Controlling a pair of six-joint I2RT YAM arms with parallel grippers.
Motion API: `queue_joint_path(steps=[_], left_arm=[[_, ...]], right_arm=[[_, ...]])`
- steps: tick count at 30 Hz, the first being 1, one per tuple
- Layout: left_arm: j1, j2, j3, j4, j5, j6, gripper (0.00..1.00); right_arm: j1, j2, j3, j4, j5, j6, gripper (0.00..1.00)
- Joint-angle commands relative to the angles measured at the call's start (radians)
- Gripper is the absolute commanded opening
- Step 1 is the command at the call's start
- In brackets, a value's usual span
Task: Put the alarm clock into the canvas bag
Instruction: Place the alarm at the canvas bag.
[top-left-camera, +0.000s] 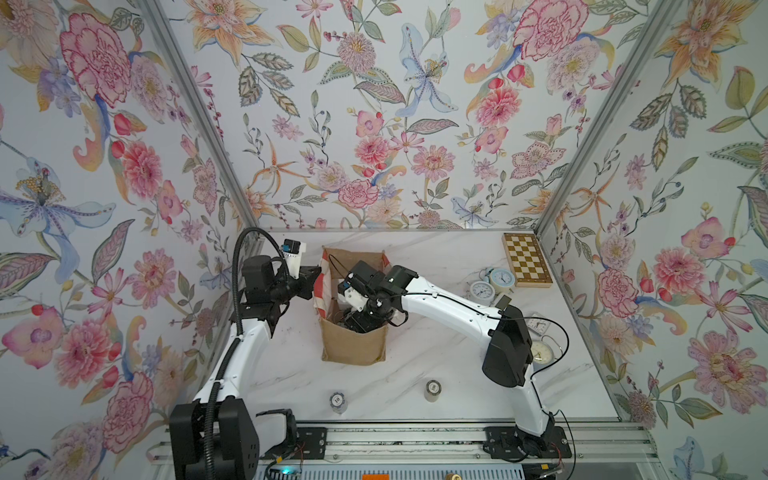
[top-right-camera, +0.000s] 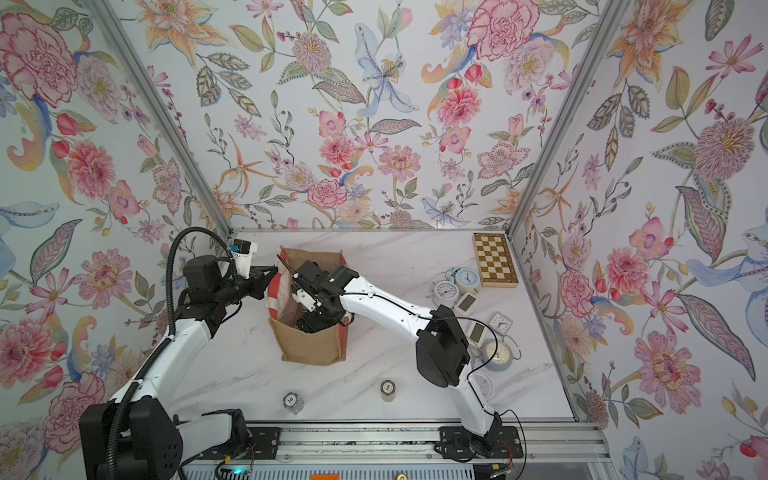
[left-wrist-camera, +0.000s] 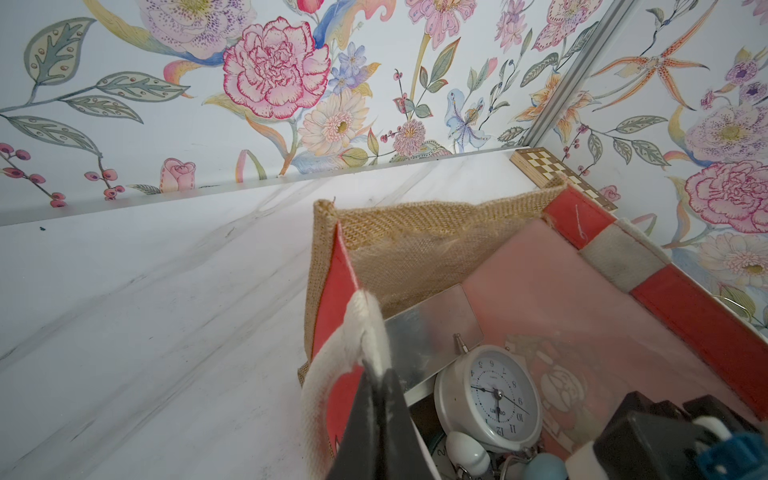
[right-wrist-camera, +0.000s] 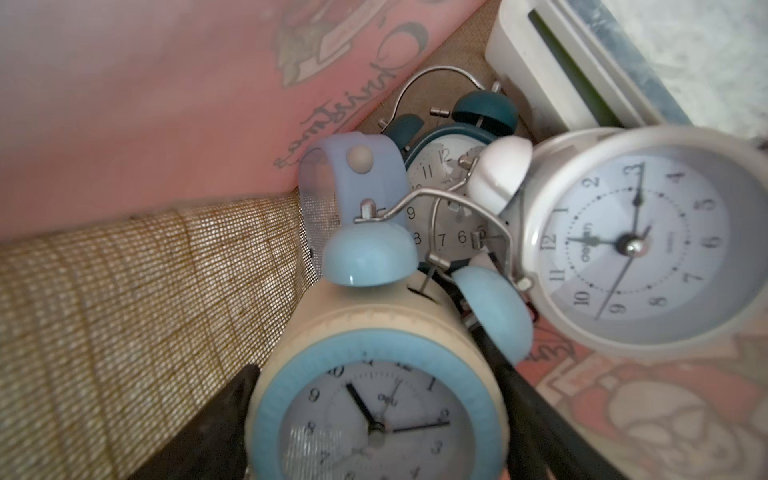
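The tan canvas bag (top-left-camera: 353, 345) (top-right-camera: 309, 349) stands open mid-table, its burlap wall (left-wrist-camera: 415, 224) close in the left wrist view. My left gripper (top-left-camera: 318, 272) (left-wrist-camera: 376, 374) is shut on the bag's whitish strap handle (left-wrist-camera: 357, 328) at the left rim. My right gripper (top-left-camera: 353, 322) (right-wrist-camera: 376, 399) reaches down inside the bag. Its dark fingers (right-wrist-camera: 232, 411) press both sides of a cream alarm clock with a blue rim and blue bells (right-wrist-camera: 374, 415). Beside it in the bag lie a white clock (right-wrist-camera: 636, 245) (left-wrist-camera: 490, 399), a dark teal clock (right-wrist-camera: 449, 187) and a white digital clock (right-wrist-camera: 552, 75).
A wooden chessboard box (top-left-camera: 527, 259) lies at the back right. Several more clocks sit along the right side, among them a blue-rimmed one (top-left-camera: 503, 277), a white one (top-left-camera: 482, 289) and one (top-left-camera: 540, 352) by the right arm. Two chip stacks (top-left-camera: 337, 402) (top-left-camera: 433, 390) stand near the front edge.
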Motion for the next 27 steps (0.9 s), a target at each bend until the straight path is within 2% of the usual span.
queue_joint_path(steps=[1, 6, 10, 15, 16, 17, 27], left_arm=[[0.008, -0.026, -0.005, 0.032, 0.004, 0.004, 0.00], [0.009, -0.028, -0.007, 0.030, 0.003, 0.006, 0.00], [0.009, -0.027, -0.006, 0.030, 0.003, 0.005, 0.00], [0.009, -0.028, -0.005, 0.030, 0.006, 0.004, 0.00], [0.009, -0.028, -0.007, 0.030, 0.005, 0.004, 0.00], [0.009, -0.029, -0.007, 0.030, 0.004, 0.005, 0.00], [0.009, -0.027, -0.007, 0.033, 0.009, 0.001, 0.00]], right_arm=[[-0.003, 0.073, 0.008, -0.087, 0.041, -0.012, 0.69], [-0.001, 0.110, 0.048, -0.121, 0.043, -0.014, 0.77], [-0.001, 0.087, 0.066, -0.123, 0.037, -0.010, 0.86], [-0.001, 0.040, 0.084, -0.127, 0.007, -0.005, 0.91], [-0.001, 0.032, 0.088, -0.130, -0.001, -0.003, 0.93], [-0.001, 0.022, 0.091, -0.134, -0.005, -0.002, 1.00], [-0.006, -0.065, 0.105, -0.151, 0.034, 0.011, 0.99]])
